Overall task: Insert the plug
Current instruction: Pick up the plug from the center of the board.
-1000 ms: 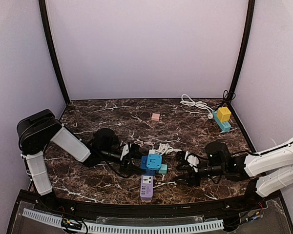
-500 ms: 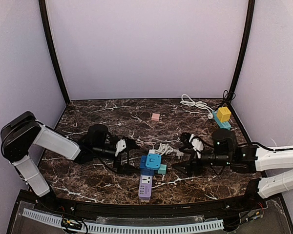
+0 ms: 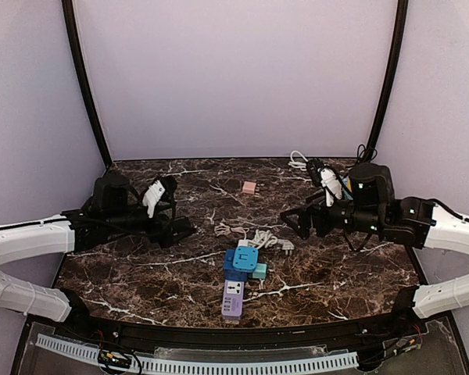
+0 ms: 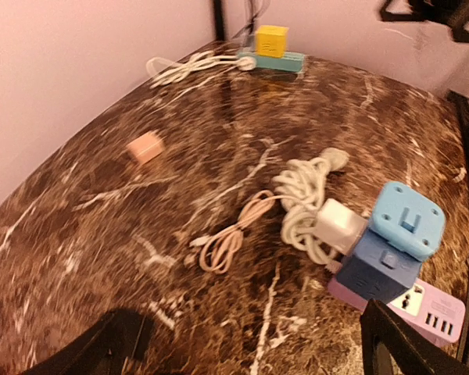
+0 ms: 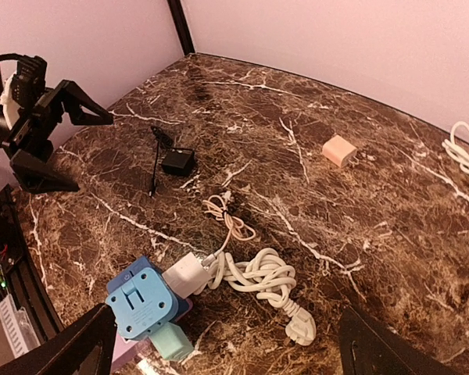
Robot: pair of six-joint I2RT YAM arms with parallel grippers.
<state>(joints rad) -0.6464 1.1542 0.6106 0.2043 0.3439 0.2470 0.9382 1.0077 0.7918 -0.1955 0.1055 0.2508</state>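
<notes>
Clearance matters most now: we hold the left tool and the right tool spread wide and empty, well apart on either side of the desk. The white plug sits pressed against the side of the blue cube stack on the purple strip. It looks seated, though we cannot see its pins. We should steer both tools well off the coiled white cable, since a snag could tug the plug loose.

Marble table, purple strip, white cable
</notes>
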